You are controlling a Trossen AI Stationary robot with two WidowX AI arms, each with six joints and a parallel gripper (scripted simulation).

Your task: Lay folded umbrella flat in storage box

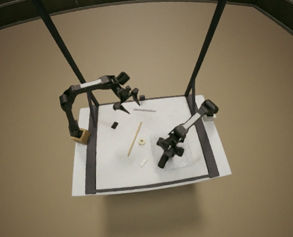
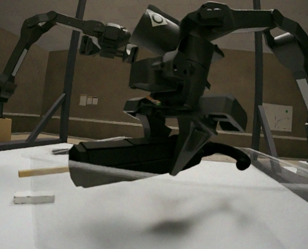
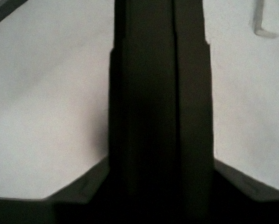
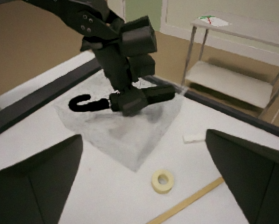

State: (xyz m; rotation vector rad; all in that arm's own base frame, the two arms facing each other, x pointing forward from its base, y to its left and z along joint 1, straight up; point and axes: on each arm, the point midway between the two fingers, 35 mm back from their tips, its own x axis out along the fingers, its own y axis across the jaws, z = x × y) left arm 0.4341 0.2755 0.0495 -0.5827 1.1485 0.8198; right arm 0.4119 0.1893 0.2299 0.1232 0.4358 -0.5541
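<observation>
The folded black umbrella (image 1: 164, 156) with a hooked handle (image 2: 237, 157) lies about level inside the clear storage box (image 1: 175, 156). My left gripper (image 1: 173, 146) is shut on the umbrella's middle from above. In the exterior view the umbrella (image 2: 128, 155) sits partly below the box's front rim (image 2: 112, 175); I cannot tell whether it touches the bottom. The middle of the left wrist view is covered by the umbrella (image 3: 158, 110). The right wrist view shows the umbrella (image 4: 136, 100) in the box (image 4: 121, 125). My right gripper (image 1: 131, 103) is open and empty, high over the table's far side.
On the table beside the box lie a wooden stick (image 1: 135, 138), a tape ring (image 1: 142, 143), a white block (image 1: 142, 162), a small black block (image 1: 114, 125) and a grey rod (image 1: 144, 110). Dark frame rails run along the table's edges.
</observation>
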